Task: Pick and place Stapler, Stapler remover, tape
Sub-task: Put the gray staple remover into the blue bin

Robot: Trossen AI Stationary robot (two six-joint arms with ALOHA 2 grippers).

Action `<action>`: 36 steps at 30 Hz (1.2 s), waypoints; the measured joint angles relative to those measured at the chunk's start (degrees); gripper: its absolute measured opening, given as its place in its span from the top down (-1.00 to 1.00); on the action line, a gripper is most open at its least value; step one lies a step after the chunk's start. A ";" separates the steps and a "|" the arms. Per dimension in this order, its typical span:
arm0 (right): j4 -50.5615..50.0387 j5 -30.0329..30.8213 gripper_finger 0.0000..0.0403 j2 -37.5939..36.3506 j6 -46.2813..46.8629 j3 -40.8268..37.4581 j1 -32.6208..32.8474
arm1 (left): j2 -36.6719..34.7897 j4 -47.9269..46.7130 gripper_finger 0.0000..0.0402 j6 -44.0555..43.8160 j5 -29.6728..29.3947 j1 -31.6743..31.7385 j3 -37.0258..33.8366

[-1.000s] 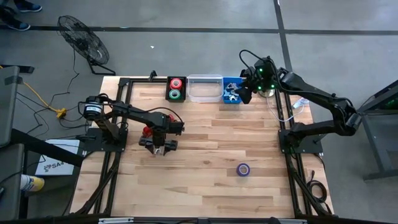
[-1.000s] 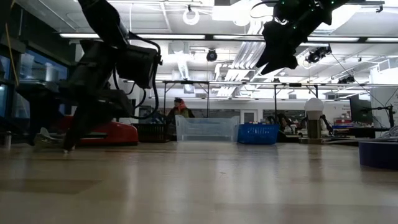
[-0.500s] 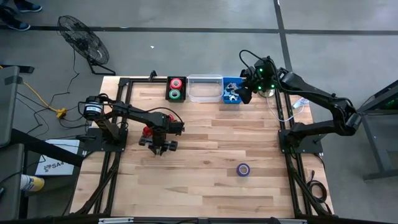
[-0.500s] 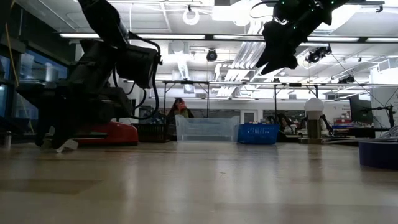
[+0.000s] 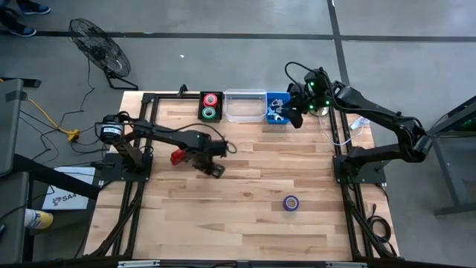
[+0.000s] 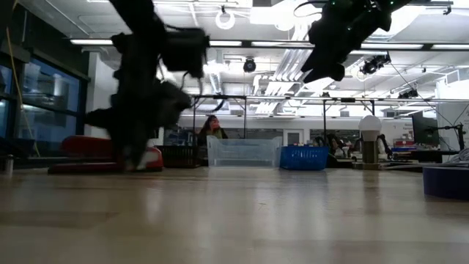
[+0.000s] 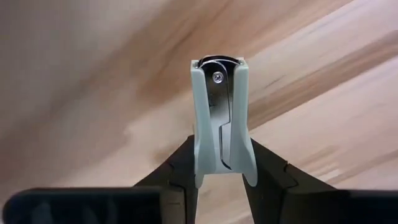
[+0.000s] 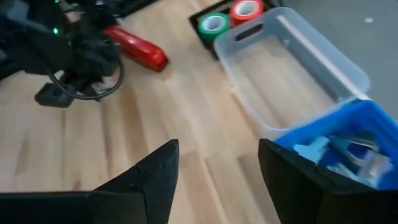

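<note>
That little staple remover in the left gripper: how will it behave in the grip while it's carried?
The staple remover looks like stiff plastic and metal, so it probably won't flex. The left gripper pinches only its flared end, so it may pivot. It looks small and likely light, unlikely to drag the arm.

1. My wooden tabletop is pale planks in a black frame.
2. A clear plastic bin sits at its far edge.
3. A blue bin touches the clear bin's right side.
4. A black floor fan stands on the floor beyond the clear bin, far left.
5. A person shows behind the clear bin.
</note>
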 joint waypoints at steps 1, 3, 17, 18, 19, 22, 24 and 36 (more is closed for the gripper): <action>0.00 -0.96 -0.05 0.00 -0.15 0.00 0.00 | 0.00 0.41 0.55 1.70 -1.72 0.00 1.32; 0.01 -2.79 -0.05 0.00 -0.75 0.00 -0.02 | 0.00 0.69 0.55 5.06 -5.55 0.02 4.18; 6.56 -19.44 -0.05 0.00 -1.17 -0.02 0.17 | -0.02 2.14 0.55 33.97 -25.77 0.02 27.19; 7.54 -20.71 -0.05 0.00 -1.12 -0.02 0.45 | -0.02 2.84 0.55 36.13 -26.84 0.03 28.54; 8.53 -21.62 -0.05 0.00 -1.16 -0.02 0.79 | -0.02 3.84 0.55 38.16 -27.74 0.04 29.89; 11.85 -22.61 -0.05 0.00 -1.25 -0.02 2.46 | -0.02 6.42 0.55 43.71 -29.77 0.04 33.22; 14.71 -22.09 -0.05 0.00 -1.34 -0.04 3.89 | -0.02 8.41 0.55 46.78 -30.63 0.04 34.93; 30.92 -16.54 -0.05 0.00 -2.85 -0.04 11.57 | -0.04 15.07 0.55 52.34 -30.40 0.04 37.06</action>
